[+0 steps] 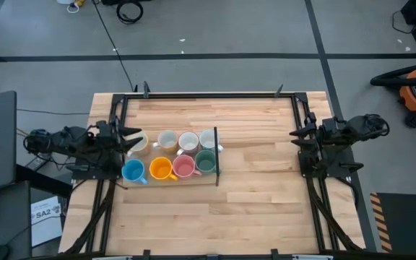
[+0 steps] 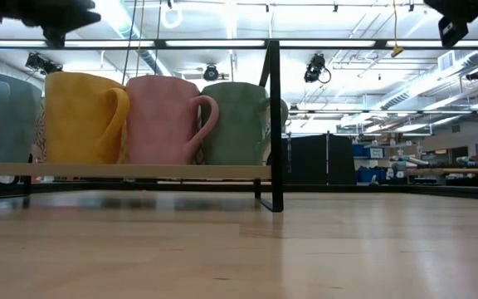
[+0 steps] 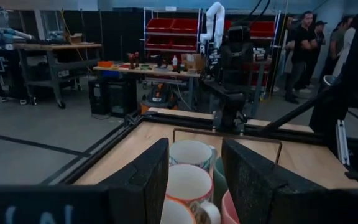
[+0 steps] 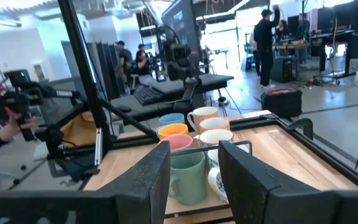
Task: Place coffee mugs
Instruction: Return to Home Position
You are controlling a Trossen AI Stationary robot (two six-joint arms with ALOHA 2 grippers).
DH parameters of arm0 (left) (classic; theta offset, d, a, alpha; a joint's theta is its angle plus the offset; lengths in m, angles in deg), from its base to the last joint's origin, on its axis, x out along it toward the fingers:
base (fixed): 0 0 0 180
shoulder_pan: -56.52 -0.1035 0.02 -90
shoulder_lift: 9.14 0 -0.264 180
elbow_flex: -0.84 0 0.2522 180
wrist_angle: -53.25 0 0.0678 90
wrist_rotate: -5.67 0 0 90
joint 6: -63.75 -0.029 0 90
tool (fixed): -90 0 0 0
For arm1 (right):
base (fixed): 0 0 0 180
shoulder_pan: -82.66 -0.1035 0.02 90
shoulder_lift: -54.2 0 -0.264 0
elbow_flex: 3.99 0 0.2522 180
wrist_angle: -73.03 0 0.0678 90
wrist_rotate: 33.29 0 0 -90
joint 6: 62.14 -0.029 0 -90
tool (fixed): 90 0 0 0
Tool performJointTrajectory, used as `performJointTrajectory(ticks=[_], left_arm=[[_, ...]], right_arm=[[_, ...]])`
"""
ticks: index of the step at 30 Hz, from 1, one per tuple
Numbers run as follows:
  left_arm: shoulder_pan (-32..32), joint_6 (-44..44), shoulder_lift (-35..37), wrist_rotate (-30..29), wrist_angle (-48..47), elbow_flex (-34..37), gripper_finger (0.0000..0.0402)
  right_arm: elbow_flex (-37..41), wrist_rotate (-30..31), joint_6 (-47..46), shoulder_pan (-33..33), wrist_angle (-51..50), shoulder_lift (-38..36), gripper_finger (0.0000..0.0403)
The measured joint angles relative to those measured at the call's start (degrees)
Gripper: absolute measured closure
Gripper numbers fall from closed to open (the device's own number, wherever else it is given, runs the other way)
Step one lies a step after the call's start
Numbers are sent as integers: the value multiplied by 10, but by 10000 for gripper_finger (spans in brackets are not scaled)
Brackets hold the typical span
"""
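Note:
Several mugs stand upright in two rows on a low wooden shelf (image 2: 139, 170) with a black frame (image 1: 216, 155). The near row is blue (image 1: 133, 171), orange (image 1: 161, 169), pink (image 1: 184, 167) and green (image 1: 205, 161). The far row is cream (image 1: 140, 143), cream (image 1: 166, 139), white (image 1: 188, 141) and white (image 1: 208, 138). My left gripper (image 1: 130, 137) is open and empty at the shelf's left end, higher than the mugs; its fingers (image 3: 148, 180) frame the far row. My right gripper (image 1: 295, 137) is open and empty, well right of the shelf, facing the mugs (image 4: 188, 171).
A black rail frame (image 1: 208, 94) runs around the light wooden table top (image 1: 258, 195). Bare wood lies between the shelf and my right arm, and along the near side. People (image 4: 266, 43) and workshop furniture stand beyond the table.

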Motion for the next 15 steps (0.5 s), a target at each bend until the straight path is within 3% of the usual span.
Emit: performJointTrajectory(ticks=[10, 15], left_arm=[[0, 0, 74, 4, 40, 102, 246], [0, 0, 75, 5, 69, 139, 246]], right_arm=[[12, -1, 13, 0, -13, -4, 261], [37, 4, 24, 0, 12, -4, 261]])
